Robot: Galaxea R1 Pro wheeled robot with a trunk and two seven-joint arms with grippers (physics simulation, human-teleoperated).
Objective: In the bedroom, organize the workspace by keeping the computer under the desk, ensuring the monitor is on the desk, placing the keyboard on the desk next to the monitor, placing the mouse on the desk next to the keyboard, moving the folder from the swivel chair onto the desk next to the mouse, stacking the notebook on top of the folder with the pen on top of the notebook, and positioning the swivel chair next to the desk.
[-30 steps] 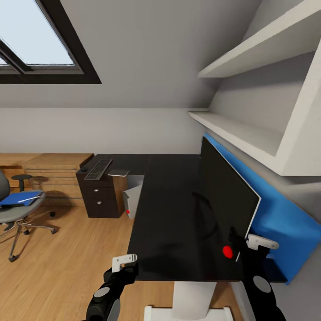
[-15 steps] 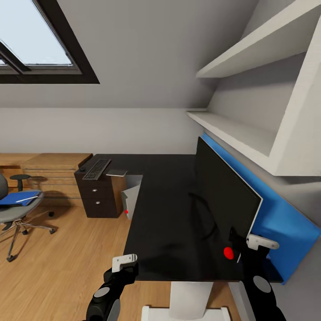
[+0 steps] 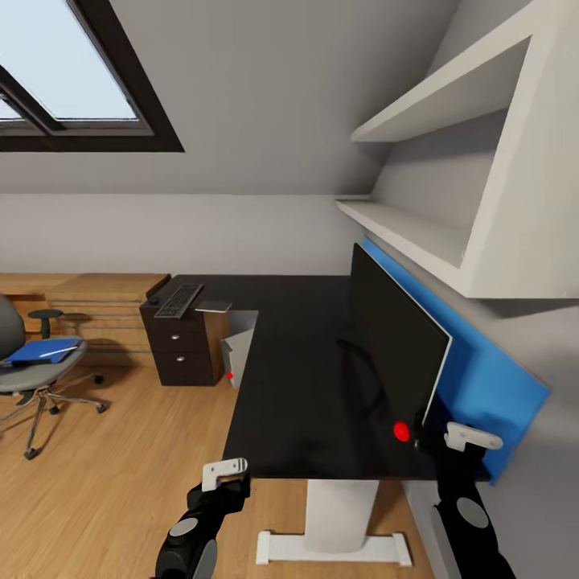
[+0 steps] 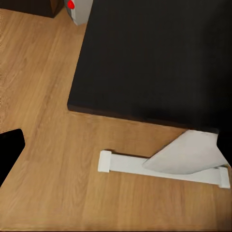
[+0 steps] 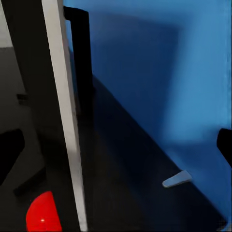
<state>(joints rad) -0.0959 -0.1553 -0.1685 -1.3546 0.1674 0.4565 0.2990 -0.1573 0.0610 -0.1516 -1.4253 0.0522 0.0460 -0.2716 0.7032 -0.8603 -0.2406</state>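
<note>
The monitor point(image 3: 394, 342) stands on the desk point(image 3: 297, 386), right of centre; the right gripper point(image 3: 438, 438) fingers straddle its near lower corner, grip unclear. Left gripper point(image 3: 225, 474), lower left: finger spacing unclear. Folder point(image 3: 40, 351) lies on the swivel chair point(image 3: 28, 374), far left.

Attic room of a home, fitted out as a study corner. A sloped grey ceiling carries a dark-framed skylight point(image 3: 72, 88) at 11 o'clock; white wall shelves point(image 3: 450, 121) rise at 2 o'clock above a blue wall panel point(image 3: 482, 378). An L-shaped black counter point(image 3: 297, 378) bears a monitor point(image 3: 394, 338) and, at its far end, a keyboard point(image 3: 178, 300). A grey swivel chair point(image 3: 32, 370) stands at 9 o'clock on wood-plank flooring point(image 3: 112, 458), near a low light-wood chest of drawers point(image 3: 104, 310).
</note>
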